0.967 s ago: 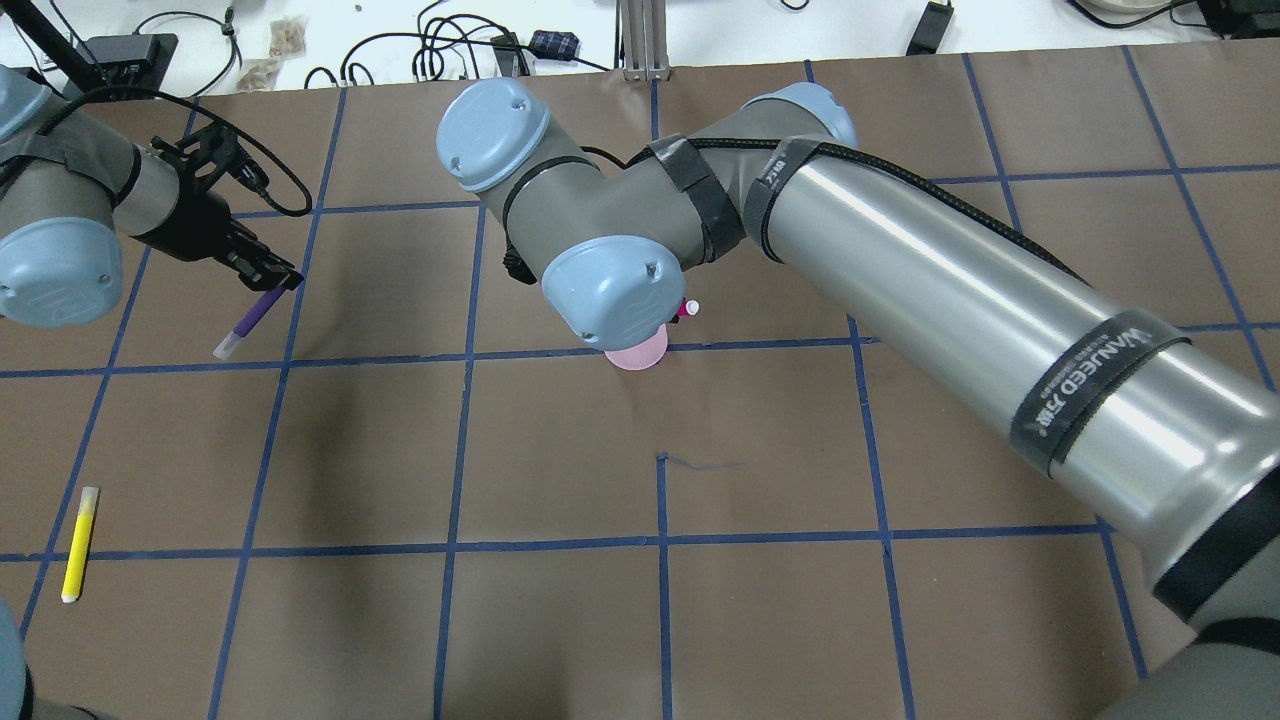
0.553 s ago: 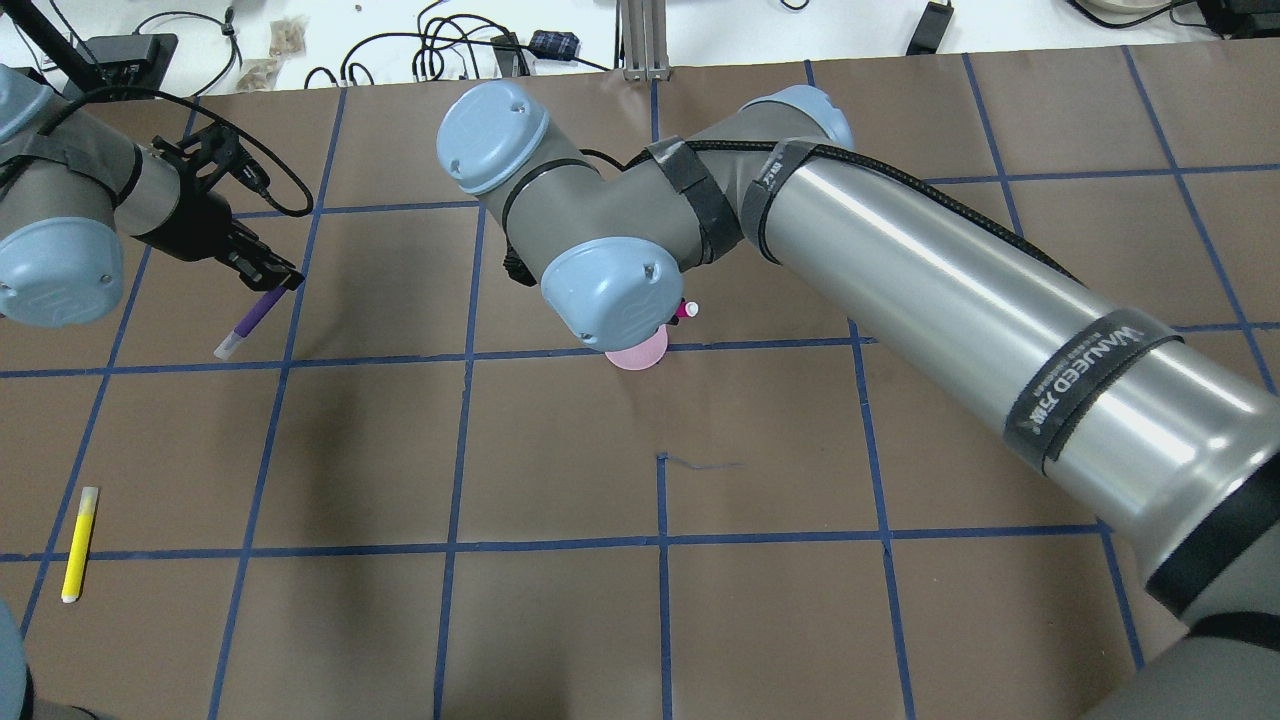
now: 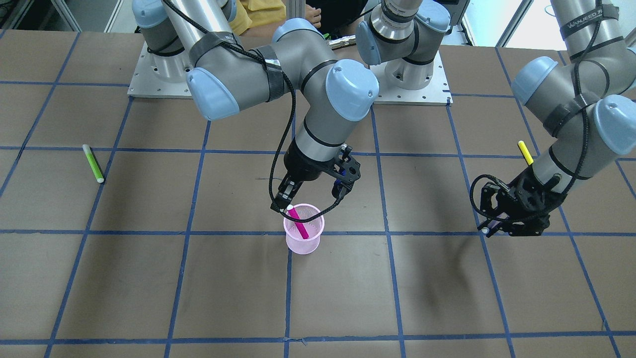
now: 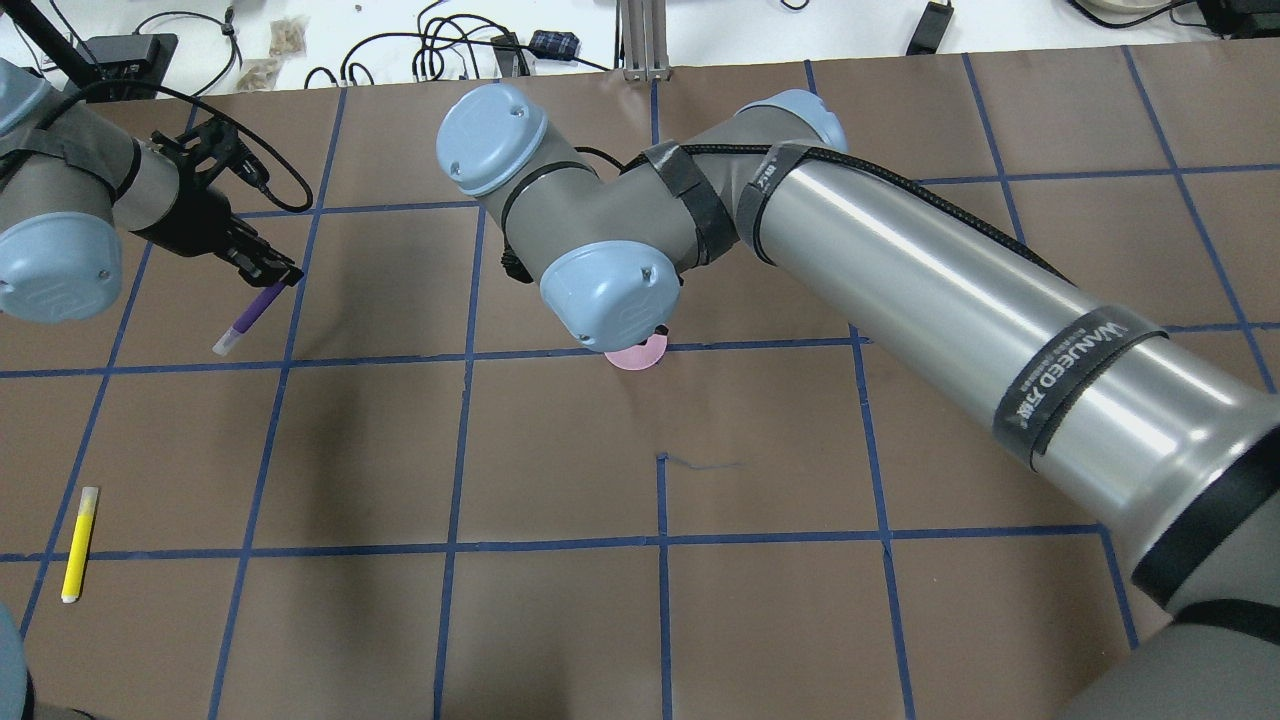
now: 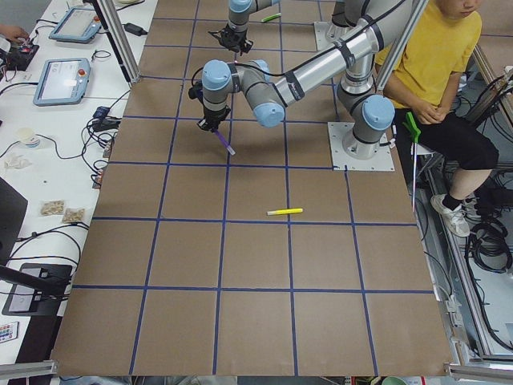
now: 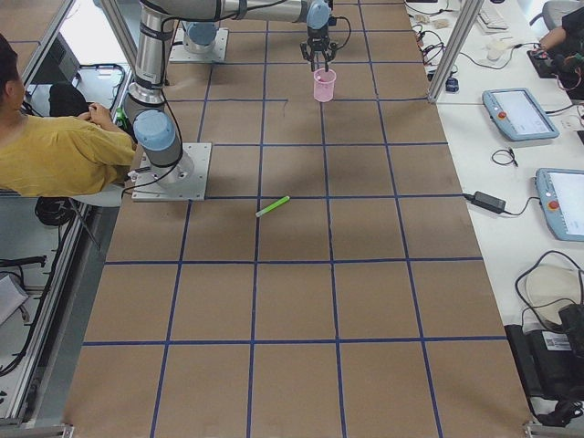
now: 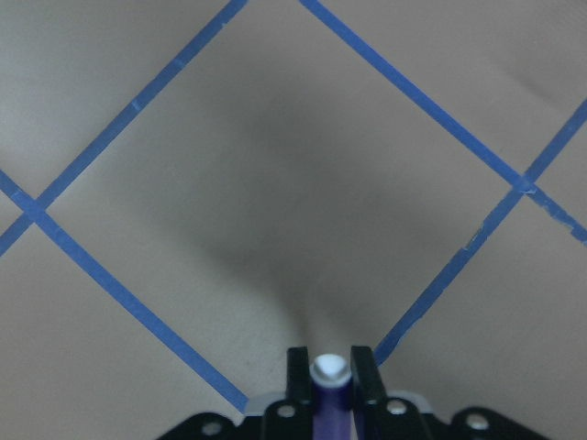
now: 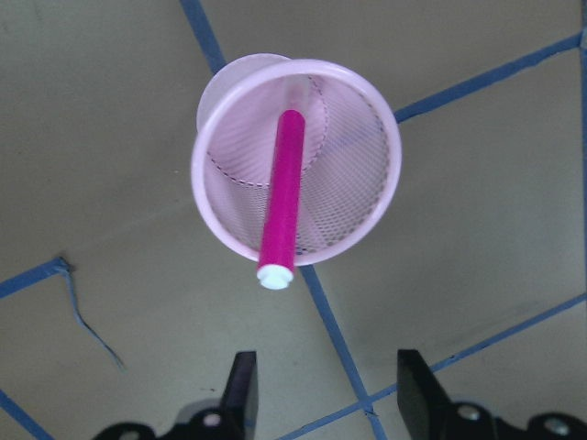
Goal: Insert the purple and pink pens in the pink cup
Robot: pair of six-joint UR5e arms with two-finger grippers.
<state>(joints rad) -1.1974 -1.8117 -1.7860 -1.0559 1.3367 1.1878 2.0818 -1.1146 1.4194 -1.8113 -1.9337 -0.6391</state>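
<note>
Once freed from right hand (image 8: 326,367), pink pen (image 8: 282,183) leans inside pink cup (image 8: 353,156).

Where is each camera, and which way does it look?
Front: across the brown table, facing the robot; both arms, right pincer above the pink mesh cup.
Overhead: behind the robot's shoulders, looking down; both arms, left pincer gripping the purple pen.
Left side: table's left end, looking along it; left arm nearest.
Right side: opposite end; right arm nearest.
Left wrist: down at the table past its pincer.
Right wrist: past its pincer into the cup at the pink pen.
Shared: front and right wrist show that pen.
</note>
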